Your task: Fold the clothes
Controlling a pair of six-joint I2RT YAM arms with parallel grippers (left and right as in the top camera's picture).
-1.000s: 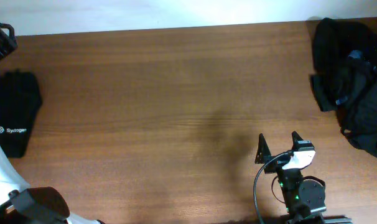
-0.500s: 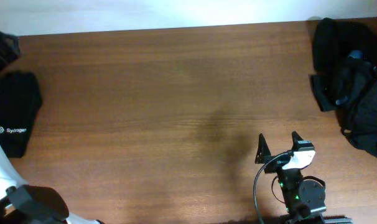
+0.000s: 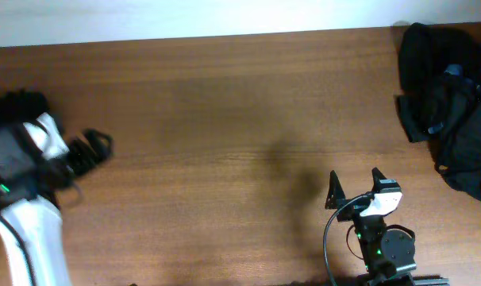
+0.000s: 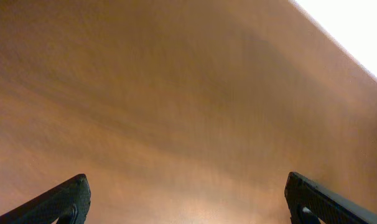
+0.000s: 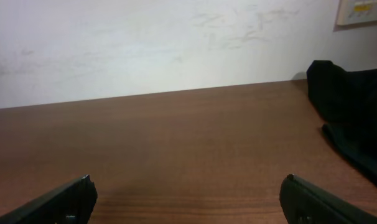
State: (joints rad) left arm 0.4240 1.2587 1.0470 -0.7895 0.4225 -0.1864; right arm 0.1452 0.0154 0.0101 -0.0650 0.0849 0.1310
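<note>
A crumpled heap of soft black fabric clothes (image 3: 455,119) lies at the far right corner of the brown wooden table (image 3: 225,103). The left gripper (image 4: 185,186) and the right gripper (image 5: 187,185) both gape wide and hold nothing. The cloth looks light and limp, so pinching a hem or corner seems best.

Swung down from upper-left corner to mid-left: white left arm (image 3: 30,214) and black left gripper (image 3: 98,148), now hiding most of folded black fabric garment (image 3: 20,102).

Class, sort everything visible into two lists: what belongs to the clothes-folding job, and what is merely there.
Job: black clothes pile, left gripper, right gripper.
Merely there: wooden table, white wall, wall plate.
</note>
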